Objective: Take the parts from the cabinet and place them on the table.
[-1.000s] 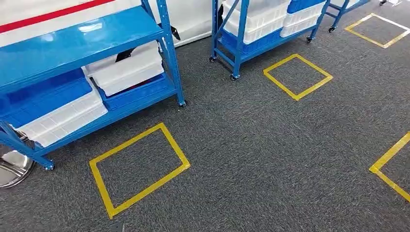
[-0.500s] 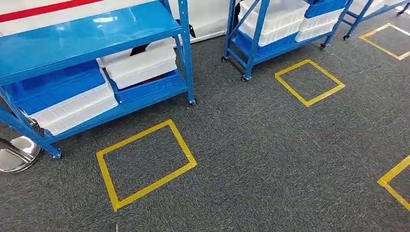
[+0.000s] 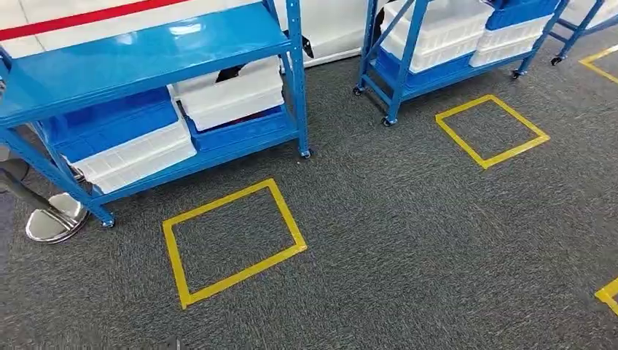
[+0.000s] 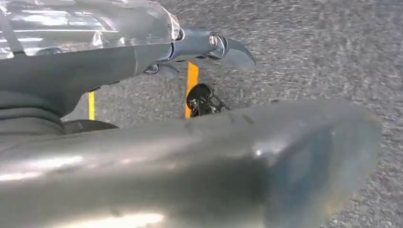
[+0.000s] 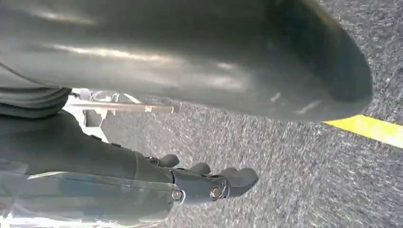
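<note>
**Grey carpet, blue cabinet ahead, both hands empty**

Grey carpet across the whole head view, marked with yellow tape. Nearest, a yellow tape square just in front of the blue cabinet. Further right, a second tape square before a second blue rack on castors. At the lower right edge, a corner of more tape.

At upper left, the cabinet with a bare blue top shelf. Below it, on the lower shelf, a white bin stacked over a blue bin. Beside those, another blue bin over another white bin. Cannot tell what lies inside any of them; the parts themselves hidden from this angle, so placed only as somewhere in that cabinet.

Left of the cabinet's front leg, a round chrome base resting on the carpet. Behind the shelving, a white wall with a red stripe.

Left hand seen from its wrist camera: released, fingers stretched out, nothing in them, hanging above carpet and a strip of yellow tape.

Right hand likewise released: fingers loosely bent and apart, grasping nothing, above carpet with a yellow strip off to one side.
</note>
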Robot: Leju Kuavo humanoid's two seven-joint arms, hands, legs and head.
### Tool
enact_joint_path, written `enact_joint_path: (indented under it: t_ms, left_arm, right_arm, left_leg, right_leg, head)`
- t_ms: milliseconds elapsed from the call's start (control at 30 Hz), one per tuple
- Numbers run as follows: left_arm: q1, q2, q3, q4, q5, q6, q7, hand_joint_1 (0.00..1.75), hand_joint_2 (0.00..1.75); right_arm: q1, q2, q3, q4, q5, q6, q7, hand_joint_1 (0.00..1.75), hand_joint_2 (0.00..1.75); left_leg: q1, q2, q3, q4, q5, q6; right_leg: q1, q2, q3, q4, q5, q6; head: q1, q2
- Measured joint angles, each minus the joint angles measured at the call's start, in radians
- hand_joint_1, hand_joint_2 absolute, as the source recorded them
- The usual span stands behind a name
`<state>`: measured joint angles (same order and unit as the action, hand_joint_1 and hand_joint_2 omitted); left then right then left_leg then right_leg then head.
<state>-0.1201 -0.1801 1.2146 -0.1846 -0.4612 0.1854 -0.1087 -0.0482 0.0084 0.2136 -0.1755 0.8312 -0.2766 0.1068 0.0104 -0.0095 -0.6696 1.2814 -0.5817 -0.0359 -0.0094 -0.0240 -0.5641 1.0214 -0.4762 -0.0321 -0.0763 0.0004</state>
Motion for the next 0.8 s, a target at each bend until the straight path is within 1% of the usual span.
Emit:
enact_joint_path:
  t_ms: [33,67,100,133,167,200,233,267,300,333,367,400,433,467,500,533,567,600,633,667,733,767,800]
  left_arm:
    - [0.0,0.0,0.002,0.0,0.001,0.001,0.001,0.0,0.0]
    - [-0.002,0.0,0.004,0.0,0.001,0.002,0.001,0.0,0.0]
    - [-0.003,0.0,0.005,0.0,0.003,0.002,0.001,0.0,0.0]
    - [-0.006,0.002,0.006,0.0,0.003,0.002,0.002,0.0,0.0]
    - [-0.007,0.002,0.006,0.0,0.006,0.002,0.001,0.0,0.0]
    - [-0.005,0.002,0.007,0.0,0.015,0.002,0.001,0.0,0.0]
    - [-0.003,0.002,0.008,0.0,0.016,0.002,0.0,0.0,0.0]
    - [-0.003,0.003,0.008,0.0,0.016,0.002,-0.001,0.0,0.0]
    - [-0.002,0.002,0.01,0.0,0.016,0.002,-0.002,0.0,0.0]
    - [-0.004,0.002,0.011,0.0,0.016,0.002,-0.003,0.0,0.0]
    - [-0.005,0.002,0.012,0.0,0.016,0.002,-0.003,0.0,0.0]
    - [-0.006,0.002,0.013,0.0,0.015,0.002,-0.003,0.0,0.0]
    - [-0.005,0.002,0.013,0.0,0.015,0.002,-0.003,0.0,0.0]
    - [-0.005,0.002,0.014,0.0,0.015,0.004,-0.002,0.0,0.0]
    - [-0.005,0.002,0.014,0.0,0.016,0.004,-0.002,0.0,0.0]
    - [-0.006,0.002,0.015,0.0,0.016,0.004,-0.002,0.0,0.0]
    - [-0.007,0.002,0.016,0.0,0.016,0.005,-0.001,0.0,0.0]
    - [-0.007,0.001,0.016,0.0,0.016,0.004,0.0,0.0,0.0]
    - [-0.008,0.001,0.018,0.0,0.016,0.005,0.0,0.0,0.0]
    - [-0.008,0.001,0.02,0.0,0.016,0.005,0.001,0.0,0.0]
    - [-0.008,0.001,0.022,0.0,0.014,0.005,0.001,0.0,0.0]
    - [-0.008,0.001,0.022,0.0,0.014,0.005,0.002,0.0,0.0]
    - [-0.008,0.002,0.022,0.0,0.013,0.006,0.002,0.0,0.0]
  right_arm:
    - [-0.001,0.0,0.0,0.0,0.005,0.003,-0.001,0.0,0.0]
    - [-0.003,0.0,0.0,0.0,0.008,0.006,-0.001,0.0,0.0]
    - [-0.004,0.001,0.0,0.0,0.011,0.008,-0.001,0.0,0.0]
    - [-0.004,0.002,0.0,0.0,0.013,0.012,-0.001,0.0,0.0]
    - [-0.006,0.002,0.0,0.0,0.014,0.016,-0.001,0.0,0.0]
    - [-0.009,0.002,0.0,0.0,0.016,0.019,0.001,0.0,0.0]
    - [-0.011,0.002,0.0,0.0,0.019,0.023,0.002,0.0,0.0]
    - [-0.014,0.002,0.0,0.0,0.02,0.024,0.003,0.0,0.0]
    - [-0.015,0.001,0.0,0.0,0.02,0.024,0.006,0.0,0.0]
    - [-0.015,0.001,0.0,0.0,0.021,0.024,0.007,0.0,0.0]
    - [-0.014,0.001,0.001,0.0,0.021,0.024,0.007,0.0,0.0]
    - [-0.015,0.002,0.001,0.0,0.02,0.023,0.007,0.0,0.0]
    - [-0.015,0.002,0.001,0.0,0.021,0.022,0.007,0.0,0.0]
    - [-0.014,0.002,0.001,0.0,0.02,0.021,0.007,0.0,0.0]
    - [-0.013,0.002,0.001,0.0,0.021,0.021,0.007,0.0,0.0]
    - [-0.013,0.002,0.001,0.0,0.021,0.021,0.007,0.0,0.0]
    - [-0.012,0.001,0.001,0.0,0.021,0.021,0.007,0.0,0.0]
    - [-0.012,0.0,0.001,0.0,0.022,0.021,0.007,0.0,0.0]
    - [-0.013,0.0,0.001,0.0,0.022,0.021,0.007,0.0,0.0]
    - [-0.014,0.0,0.001,0.0,0.022,0.021,0.007,0.0,0.0]
    - [-0.016,0.0,0.001,0.0,0.022,0.023,0.008,0.0,0.0]
    - [-0.017,0.0,0.001,0.0,0.021,0.023,0.008,0.0,0.0]
    - [-0.018,0.0,0.001,0.0,0.019,0.022,0.009,0.0,0.0]
  left_leg:
    - [0.0,0.004,0.04,-0.081,0.045,0.003]
    - [-0.001,0.012,0.092,-0.182,0.091,0.01]
    - [-0.004,0.037,0.131,-0.261,0.113,0.019]
    - [-0.013,0.051,0.135,-0.28,0.102,0.026]
    - [-0.014,0.042,0.131,-0.279,0.106,0.029]
    - [-0.016,0.037,0.13,-0.279,0.105,0.032]
    - [-0.017,0.032,0.129,-0.279,0.107,0.037]
    - [-0.009,0.026,0.133,-0.294,0.115,0.047]
    - [-0.004,0.023,0.141,-0.302,0.124,0.049]
    - [-0.003,0.02,0.14,-0.304,0.127,0.055]
    - [-0.003,0.016,0.137,-0.303,0.128,0.057]
    - [-0.004,0.013,0.135,-0.302,0.128,0.057]
    - [-0.005,0.007,0.134,-0.302,0.128,0.057]
    - [-0.005,0.002,0.134,-0.3,0.128,0.057]
    - [-0.005,-0.004,0.135,-0.298,0.128,0.056]
    - [-0.004,-0.013,0.135,-0.295,0.126,0.054]
    - [-0.004,-0.021,0.136,-0.291,0.123,0.05]
    - [-0.003,-0.026,0.136,-0.287,0.12,0.046]
    - [-0.009,-0.028,0.13,-0.281,0.117,0.039]
    - [-0.008,-0.034,0.127,-0.279,0.117,0.034]
    - [-0.006,-0.036,0.127,-0.282,0.119,0.024]
    - [-0.006,-0.04,0.126,-0.283,0.118,0.017]
    - [-0.003,-0.027,0.124,-0.269,0.107,0.012]
  right_leg:
    - [0.0,-0.004,0.002,0.001,-0.001,0.001]
    - [0.001,-0.007,0.005,0.001,-0.002,0.003]
    - [0.002,-0.011,0.007,0.001,-0.004,0.005]
    - [0.009,-0.014,0.006,0.006,-0.006,0.011]
    - [0.006,-0.016,0.005,0.003,-0.004,0.017]
    - [0.004,-0.021,0.006,0.002,-0.004,0.023]
    - [0.003,-0.025,0.009,-0.003,-0.002,0.027]
    - [0.008,-0.03,0.012,-0.003,-0.003,0.035]
    - [0.002,-0.016,0.008,0.012,-0.015,0.04]
    - [0.003,0.003,-0.012,0.052,-0.048,0.041]
    - [0.002,0.014,-0.048,0.128,-0.092,0.043]
    - [0.0,0.016,-0.089,0.215,-0.131,0.047]
    - [-0.002,0.017,-0.125,0.289,-0.155,0.049]
    - [-0.003,0.018,-0.138,0.312,-0.151,0.051]
    - [-0.004,0.018,-0.127,0.286,-0.121,0.052]
    - [-0.006,0.019,-0.097,0.224,-0.078,0.051]
    - [-0.007,0.023,-0.052,0.127,-0.026,0.049]
    - [-0.009,0.039,-0.008,0.031,0.013,0.046]
    - [-0.009,0.057,0.001,0.011,-0.007,0.043]
    - [-0.005,0.05,-0.004,0.009,0.0,0.039]
    - [-0.002,0.046,-0.004,0.01,-0.001,0.031]
    - [-0.004,0.04,-0.003,0.005,0.001,0.023]
    - [-0.008,0.031,0.001,-0.001,0.006,0.014]
  head:
    - [0.0,0.0]
    - [0.0,0.0]
    - [0.0,0.0]
    - [0.0,0.0]
    - [0.0,0.0]
    - [0.0,0.0]
    - [0.0,0.0]
    - [0.0,0.0]
    - [0.0,0.0]
    - [0.0,0.0]
    - [0.0,0.0]
    - [0.0,0.0]
    - [0.0,0.0]
    - [0.0,0.0]
    - [0.0,0.0]
    - [0.0,0.0]
    - [0.0,0.0]
    - [0.0,0.0]
    - [0.0,0.0]
    - [0.0,0.0]
    - [0.0,0.0]
    - [0.0,0.0]
    - [0.0,0.0]
